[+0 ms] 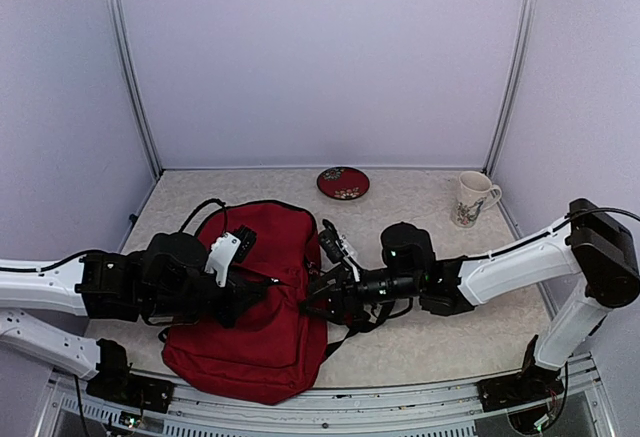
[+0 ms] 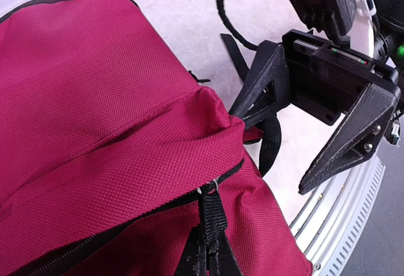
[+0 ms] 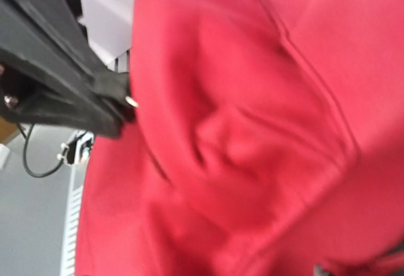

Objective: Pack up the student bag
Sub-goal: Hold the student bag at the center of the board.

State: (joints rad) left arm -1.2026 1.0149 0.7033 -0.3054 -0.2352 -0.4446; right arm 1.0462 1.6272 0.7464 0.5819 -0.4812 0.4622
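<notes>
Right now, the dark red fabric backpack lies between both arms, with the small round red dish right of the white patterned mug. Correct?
Not quite: in the top external view the small round red dish sits left of the white patterned mug. The dark red fabric backpack is as you say.

Pale table point(image 1: 430, 342) with the student bag point(image 1: 270, 347) in front, a red dish point(image 1: 343, 182) and mug point(image 1: 470, 200) behind.
</notes>
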